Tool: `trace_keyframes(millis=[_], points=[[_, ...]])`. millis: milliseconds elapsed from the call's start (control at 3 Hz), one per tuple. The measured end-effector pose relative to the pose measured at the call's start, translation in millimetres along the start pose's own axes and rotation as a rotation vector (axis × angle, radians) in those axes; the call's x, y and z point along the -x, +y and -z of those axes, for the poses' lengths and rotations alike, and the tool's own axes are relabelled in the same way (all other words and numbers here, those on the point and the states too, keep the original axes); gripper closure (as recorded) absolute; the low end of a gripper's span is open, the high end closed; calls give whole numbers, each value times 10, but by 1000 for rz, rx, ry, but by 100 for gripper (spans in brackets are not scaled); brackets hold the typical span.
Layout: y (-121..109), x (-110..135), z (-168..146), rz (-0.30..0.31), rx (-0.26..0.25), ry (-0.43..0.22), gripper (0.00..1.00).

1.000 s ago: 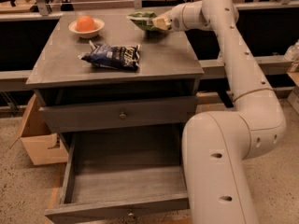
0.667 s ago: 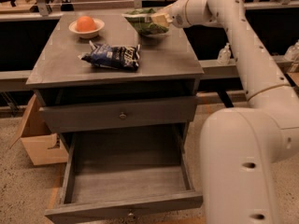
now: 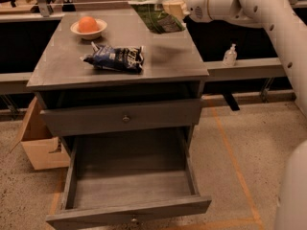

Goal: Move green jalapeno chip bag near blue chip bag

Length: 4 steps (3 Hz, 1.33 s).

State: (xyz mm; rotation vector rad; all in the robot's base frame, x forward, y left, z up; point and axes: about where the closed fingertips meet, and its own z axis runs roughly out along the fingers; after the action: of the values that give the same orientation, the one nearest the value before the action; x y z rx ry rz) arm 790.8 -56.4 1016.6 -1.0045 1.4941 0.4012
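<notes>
The gripper [image 3: 171, 7] sits over the far right edge of the cabinet top [image 3: 158, 56], w/ the arm [image 3: 249, 4] reaching in from the right. Its fingers are starting to open on the top corner of the green jalapeno chip bag [image 3: 154, 16].

What's changed vs. a sec ago: the bag was down at about tabletop level by the far right corner. It now hangs clear of the surface, tilted, w/ its lower end pointing in toward the middle of the top. So the pick looks done, i.e. grasp and lift are over and the release is the step in hand.

The blue chip bag [image 3: 115, 57] lies flat near the front-centre of the top and hasn't shifted. It is well apart from the green bag, toward the front and the left. A bowl [image 3: 76, 31] holding an orange fruit [image 3: 88, 24] sits at the far left corner, away from the likely path btwn the two bags.

Judgement: nearly done. What's left is a set-down just beside the blue bag w/o landing on it or shoving it. The hold is on one corner of slick foil, so the bag may swing or slip as it is let go, and a low, slow release seems wise.

Below, the lower drawer [image 3: 129, 176] stands open. A cardboard box [image 3: 36, 145] is on the floor at left, and a small bottle [image 3: 230, 55] is on the ledge at right. None of these bear on the move.
</notes>
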Motion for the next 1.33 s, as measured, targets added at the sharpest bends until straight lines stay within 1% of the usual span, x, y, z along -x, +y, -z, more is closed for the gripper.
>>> trace_keyframes(millis=[333,1000,1333], points=[[320,-272,-143,-28,57,39,61],[363,-285,-200,-29,68,40,15],[373,-256,-197,-26,65,29,0]])
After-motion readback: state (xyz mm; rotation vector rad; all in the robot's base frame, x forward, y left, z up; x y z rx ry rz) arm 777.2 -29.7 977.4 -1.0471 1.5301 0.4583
